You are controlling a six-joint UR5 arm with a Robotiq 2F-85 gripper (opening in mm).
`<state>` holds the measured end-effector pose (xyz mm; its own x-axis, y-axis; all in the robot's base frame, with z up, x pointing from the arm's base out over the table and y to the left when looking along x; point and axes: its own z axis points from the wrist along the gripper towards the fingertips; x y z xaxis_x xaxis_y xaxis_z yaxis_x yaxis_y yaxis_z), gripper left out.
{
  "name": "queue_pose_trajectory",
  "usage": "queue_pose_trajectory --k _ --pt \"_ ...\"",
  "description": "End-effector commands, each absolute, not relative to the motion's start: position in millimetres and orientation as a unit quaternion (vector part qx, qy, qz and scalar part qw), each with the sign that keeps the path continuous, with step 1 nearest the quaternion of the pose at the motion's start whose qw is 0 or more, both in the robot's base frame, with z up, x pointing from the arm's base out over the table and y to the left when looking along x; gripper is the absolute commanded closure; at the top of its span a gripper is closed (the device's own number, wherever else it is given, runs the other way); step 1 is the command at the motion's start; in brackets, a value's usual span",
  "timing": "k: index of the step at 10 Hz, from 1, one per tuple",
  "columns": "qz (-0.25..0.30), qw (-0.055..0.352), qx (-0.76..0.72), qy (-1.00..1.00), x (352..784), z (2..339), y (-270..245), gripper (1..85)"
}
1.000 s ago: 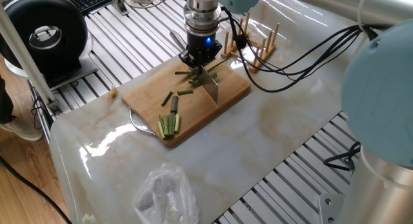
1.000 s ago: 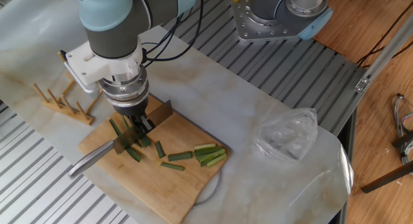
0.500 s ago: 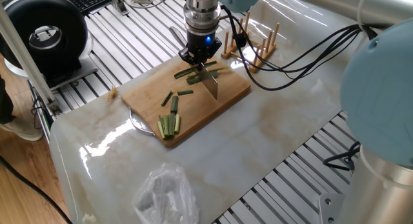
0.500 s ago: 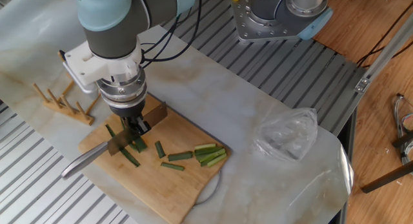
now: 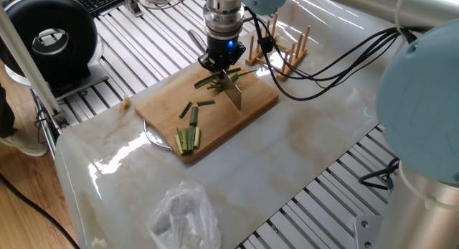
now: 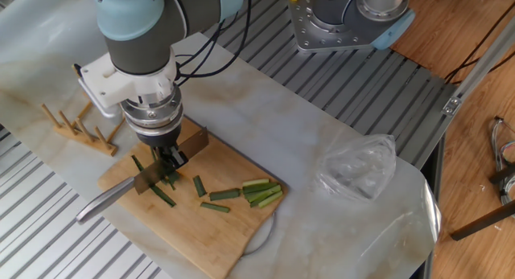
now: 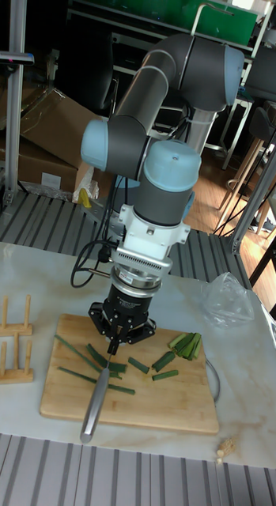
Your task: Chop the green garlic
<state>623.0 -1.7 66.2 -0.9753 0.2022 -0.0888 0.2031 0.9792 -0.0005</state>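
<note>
Several long dark-green stalks of green garlic (image 5: 211,81) (image 7: 71,345) lie on the rack end of the bamboo cutting board (image 5: 161,105) (image 6: 229,235) (image 7: 153,405). Short cut segments (image 5: 206,103) (image 6: 224,194) (image 7: 164,361) are scattered at mid-board. My gripper (image 5: 222,71) (image 6: 170,160) (image 7: 115,341) points straight down over the stalks, shut on a knife. The knife's blade (image 5: 236,97) (image 6: 194,141) stands on edge across the stalks, and its steel handle (image 6: 103,203) (image 7: 94,407) sticks out past the board's edge. The contact between edge and stalks is hidden under the gripper.
A bundle of paler yellow-green sticks (image 5: 188,139) (image 6: 261,192) (image 7: 186,344) lies at the board's other end. A wooden peg rack (image 5: 283,52) (image 6: 76,126) (image 7: 11,348) stands beside the board. A crumpled clear plastic bag (image 5: 185,217) (image 6: 358,166) sits near the table corner.
Over the last second the gripper and knife barely moved. In the last half second almost nothing moved.
</note>
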Motion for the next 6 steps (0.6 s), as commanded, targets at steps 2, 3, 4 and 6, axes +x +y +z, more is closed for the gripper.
queue_pose_trajectory --k 2,3,4,6 --pt "0.002 0.043 0.108 0.993 617.8 65.6 3.9 84.3" --pt "0.001 0.045 0.109 0.993 617.7 63.6 4.6 84.3" --pt "0.001 0.044 0.109 0.993 616.5 63.4 4.6 84.3" --pt "0.001 0.045 0.109 0.993 612.9 60.9 4.8 84.3"
